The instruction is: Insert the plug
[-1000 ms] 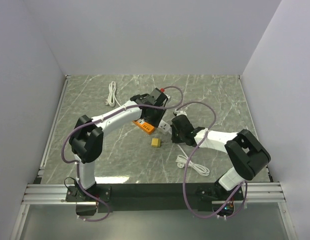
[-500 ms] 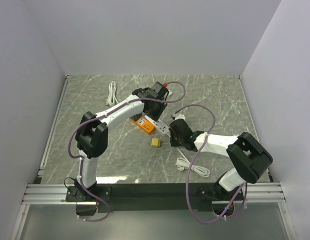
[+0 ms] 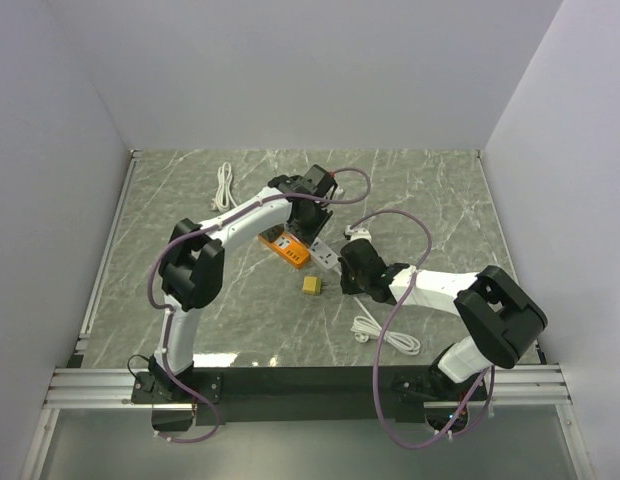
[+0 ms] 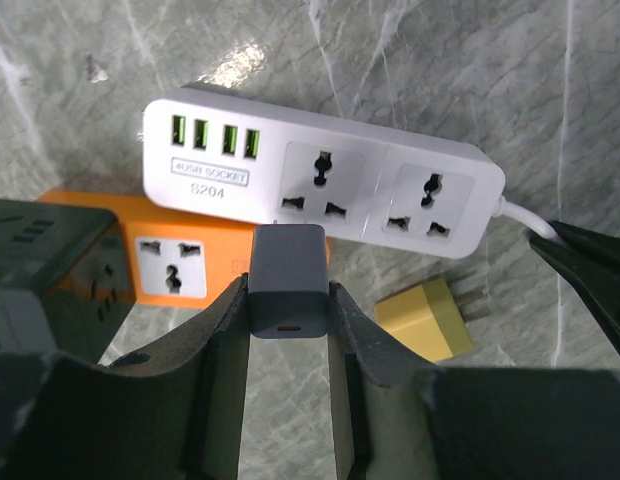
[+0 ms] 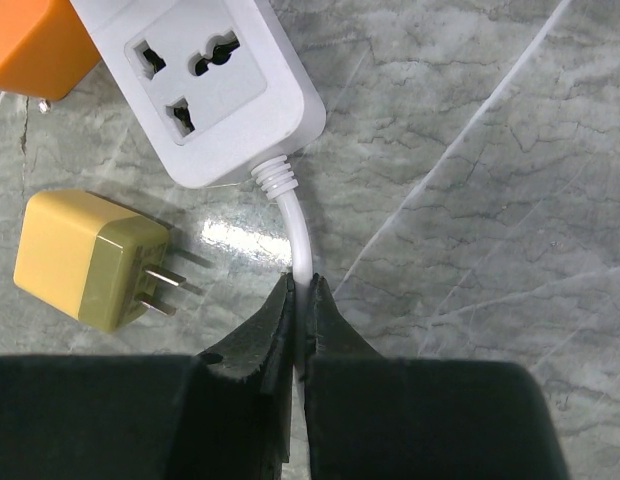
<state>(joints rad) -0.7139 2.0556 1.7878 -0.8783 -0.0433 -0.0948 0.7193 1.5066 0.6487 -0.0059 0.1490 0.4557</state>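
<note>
One white power strip, two sockets, four USB ports, one orange socket block, one yellow adapter, one boxy grey plug clamped in left gripper near strip, right gripper pinching cord

**Marble, White, Orange, Grey, Yellow**

Grey-green marble with white veins for the table. White for the power strip, with four bright green ports at one end (grey lettering beneath). White again for its cord. Solid orange for the socket block, its face plate white. Slate grey for the plug. Mustard yellow and olive, in two bands, for the adapter.
</note>
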